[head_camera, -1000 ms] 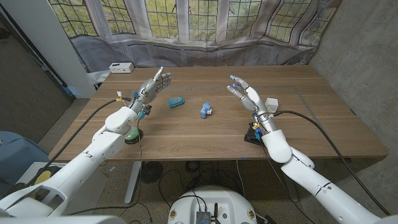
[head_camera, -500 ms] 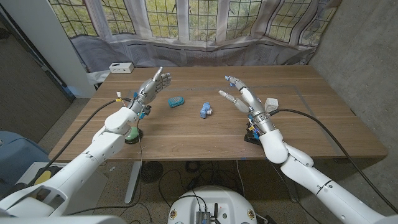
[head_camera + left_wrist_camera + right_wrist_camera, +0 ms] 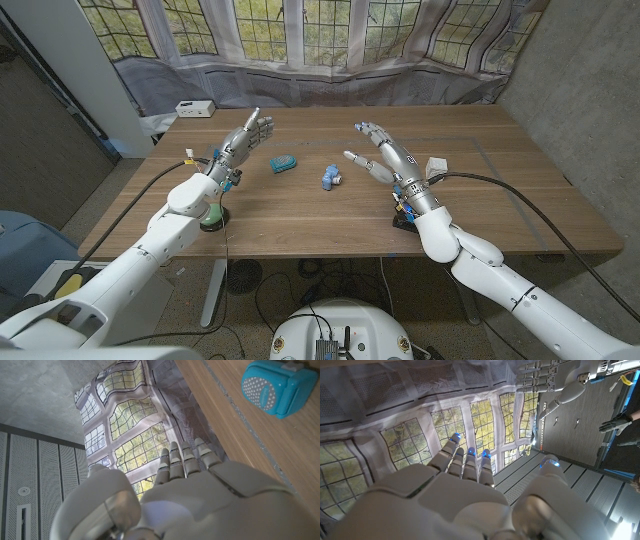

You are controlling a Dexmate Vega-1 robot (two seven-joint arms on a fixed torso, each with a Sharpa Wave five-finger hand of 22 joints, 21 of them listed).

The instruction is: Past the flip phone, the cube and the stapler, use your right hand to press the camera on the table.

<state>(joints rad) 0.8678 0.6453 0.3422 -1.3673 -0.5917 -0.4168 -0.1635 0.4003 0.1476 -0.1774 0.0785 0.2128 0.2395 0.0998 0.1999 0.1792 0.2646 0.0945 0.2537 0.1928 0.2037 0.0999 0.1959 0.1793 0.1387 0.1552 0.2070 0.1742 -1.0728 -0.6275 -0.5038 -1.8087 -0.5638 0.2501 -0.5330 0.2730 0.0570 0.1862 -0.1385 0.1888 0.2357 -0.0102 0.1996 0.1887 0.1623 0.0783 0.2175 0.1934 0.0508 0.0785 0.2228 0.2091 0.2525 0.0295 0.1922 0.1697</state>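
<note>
The right hand's fingers (image 3: 368,131) are spread apart and stretched out above the table, thumb held off to one side, and they hold nothing. The right hand (image 3: 385,155) hangs in the air, palm turned toward the middle of the wooden table (image 3: 300,215). Just off the thumb's tip, toward the robot's left, lies one small blue-and-white thing (image 3: 331,177), which could be the camera, though it is too small to be sure. On the other side of that hand, near its wrist, sits one pale grey angular object (image 3: 436,164). Down by the right wrist one dark object (image 3: 404,219) rests on the wood, partly hidden by the forearm.

The left hand's fingers (image 3: 260,124) are straight and close together, pointing away from the robot, and they grip nothing either. The left hand (image 3: 242,141) is raised over the table's left part. In the left wrist view the same fingers (image 3: 182,460) reach toward the draped window. Just to the right of those fingers lies one teal flip phone (image 3: 283,163), closed, flat on the wood; it shows again as a teal block (image 3: 274,386) with a dotted panel. Beside the left forearm, near the table's front edge, stands one green object on a dark base (image 3: 211,217). Past the left fingertips, at the far corner, sits one white box (image 3: 194,108).
</note>
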